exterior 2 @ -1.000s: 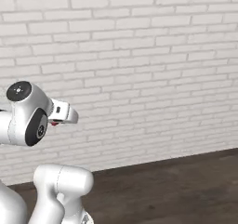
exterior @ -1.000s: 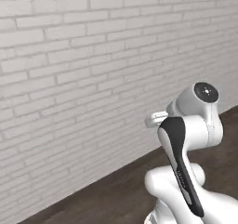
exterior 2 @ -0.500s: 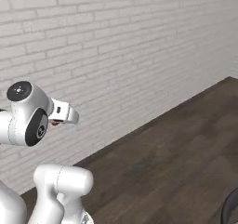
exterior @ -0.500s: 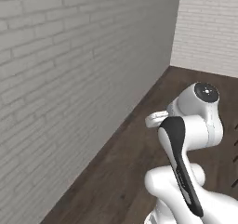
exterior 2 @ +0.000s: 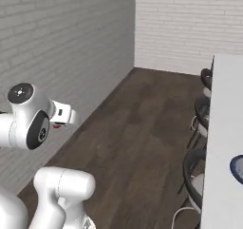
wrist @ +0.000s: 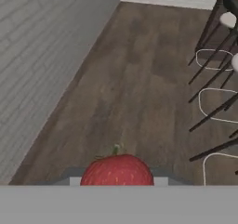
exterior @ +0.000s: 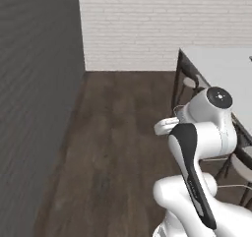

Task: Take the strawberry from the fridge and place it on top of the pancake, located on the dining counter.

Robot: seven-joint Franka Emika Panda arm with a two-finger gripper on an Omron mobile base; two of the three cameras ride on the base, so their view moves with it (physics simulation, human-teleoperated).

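**Hand view: red strawberry in my grip, above the wood floor**

Hand view puts the small bright-red strawberry [wrist: 117,170] with its green stem between my fingers at the near edge; its lower half is cut off, and my fingertips are visible beside it. My gripper [exterior 2: 58,125] is clenched on the strawberry, a red speck under the white hand in the right base view. Below lies dark brown wooden floor [wrist: 139,79]. The large white-topped dining counter [exterior: 221,69] stands to the right, cropped by the frame, with dark wire-legged stools [exterior 2: 201,114] along its edge. A round blue-grey plate [exterior 2: 238,168] sits on it, mostly cut off; its contents I cannot make out.
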